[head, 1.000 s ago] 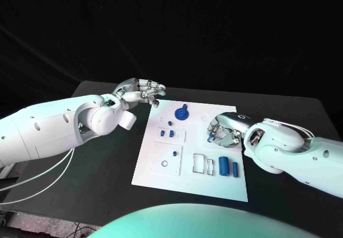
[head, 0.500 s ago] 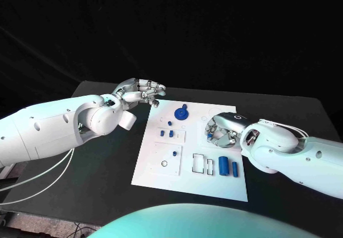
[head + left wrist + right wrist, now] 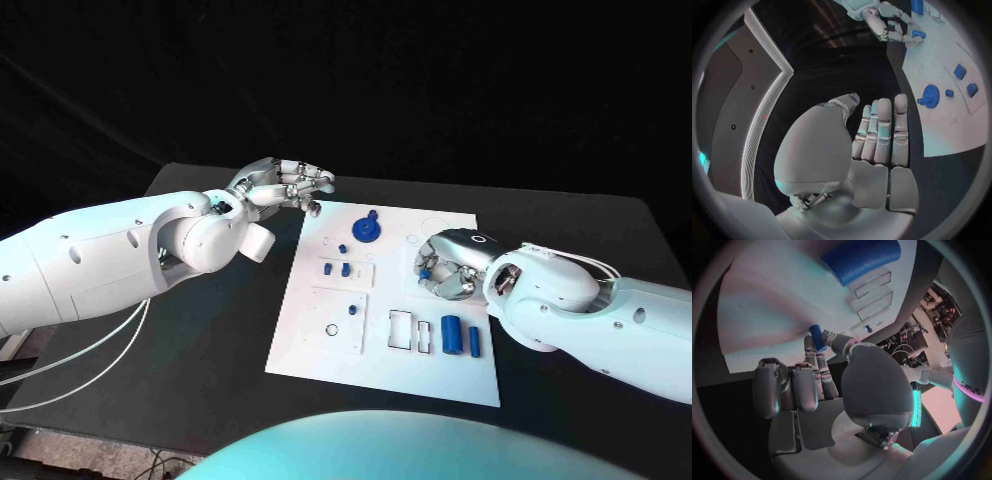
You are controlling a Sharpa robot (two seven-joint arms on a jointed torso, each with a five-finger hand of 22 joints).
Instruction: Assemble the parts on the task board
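Note:
The white task board [image 3: 387,372] lies in the middle of the table. My right hand [image 3: 449,266] hovers over the board's right side, pinching a small blue part [image 3: 817,337] at its fingertips; the left wrist view also shows that part [image 3: 918,34]. My left hand [image 3: 283,184] hangs off the board's far left corner, fingers loosely bent and holding nothing. A round blue gear-like part [image 3: 366,228] sits near the board's far edge. Two small blue parts [image 3: 335,268] stand in a recess. Two blue cylinders [image 3: 460,335] lie side by side near the right edge.
Empty rectangular slots [image 3: 408,330] and a small ring [image 3: 333,330] mark the board's near half. The black table [image 3: 216,330] extends bare on the left of the board. My right forearm [image 3: 591,310] lies over the table's right side.
My right hand has stayed at nearly the same spot over the board, still pinching the small blue part. The left hand has not moved.

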